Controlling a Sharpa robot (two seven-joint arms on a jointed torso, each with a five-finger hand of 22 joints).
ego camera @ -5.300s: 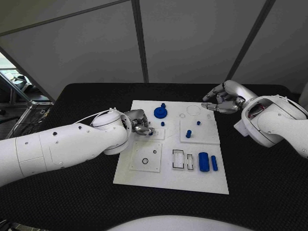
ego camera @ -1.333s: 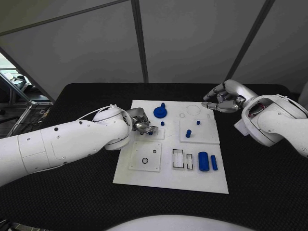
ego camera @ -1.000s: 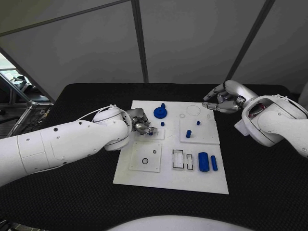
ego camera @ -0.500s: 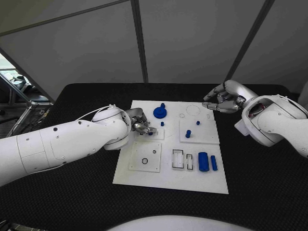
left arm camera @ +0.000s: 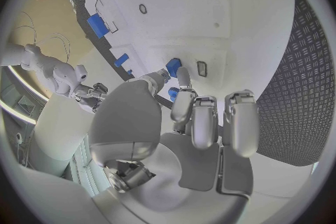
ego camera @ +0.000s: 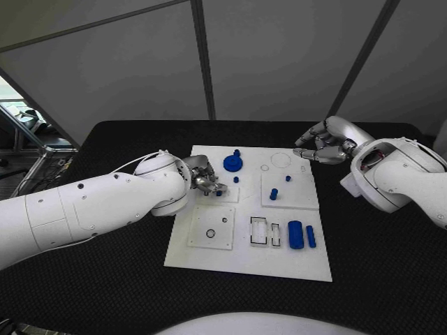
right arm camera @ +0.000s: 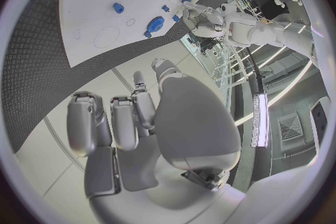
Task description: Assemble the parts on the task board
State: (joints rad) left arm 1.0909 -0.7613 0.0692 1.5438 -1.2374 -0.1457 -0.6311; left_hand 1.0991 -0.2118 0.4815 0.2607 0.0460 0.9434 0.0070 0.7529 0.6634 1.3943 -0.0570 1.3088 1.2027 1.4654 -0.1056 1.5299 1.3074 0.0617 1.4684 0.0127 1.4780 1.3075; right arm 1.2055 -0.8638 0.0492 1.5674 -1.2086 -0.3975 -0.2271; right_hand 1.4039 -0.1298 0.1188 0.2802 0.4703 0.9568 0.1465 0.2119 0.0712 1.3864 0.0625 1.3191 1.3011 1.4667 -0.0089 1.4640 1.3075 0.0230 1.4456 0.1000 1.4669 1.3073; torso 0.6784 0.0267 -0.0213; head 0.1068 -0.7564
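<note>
Blue parts sit scattered over the white task board (ego camera: pixel 246 251), which lies in the middle of the black table (ego camera: pixel 385 265). Taking the board's centre as the dial, a round blue knob (ego camera: pixel 232 164) stands at about 11 o'clock, a short blue peg (ego camera: pixel 274 193) just off centre toward 1 o'clock, and two long blue cylinders (ego camera: pixel 295 234) lie side by side at about 5 o'clock, next to two empty rectangular slots (ego camera: pixel 259 230).

The left hand (ego camera: pixel 205 183) rests over the board's edge at 9 o'clock. In the left wrist view its fingers (left arm camera: pixel 194 117) are curled in toward the thumb, with a small blue part (left arm camera: pixel 173 66) right at their tips; whether that part is pinched or merely touched against the board cannot be told. The right hand (ego camera: pixel 324 148) hovers off the board's corner at 1 o'clock, fingers loosely curled and holding nothing.

Compared with the views from a second or so ago, and even five seconds ago, almost nothing has shifted: the left hand sits in the same place, perhaps turned very slightly, and the right hand and every loose part stay where they were. That stillness suggests the left hand is working slowly at seating its small piece, so the assembly is probably at an early stage, with the cylinders and slots untouched.
</note>
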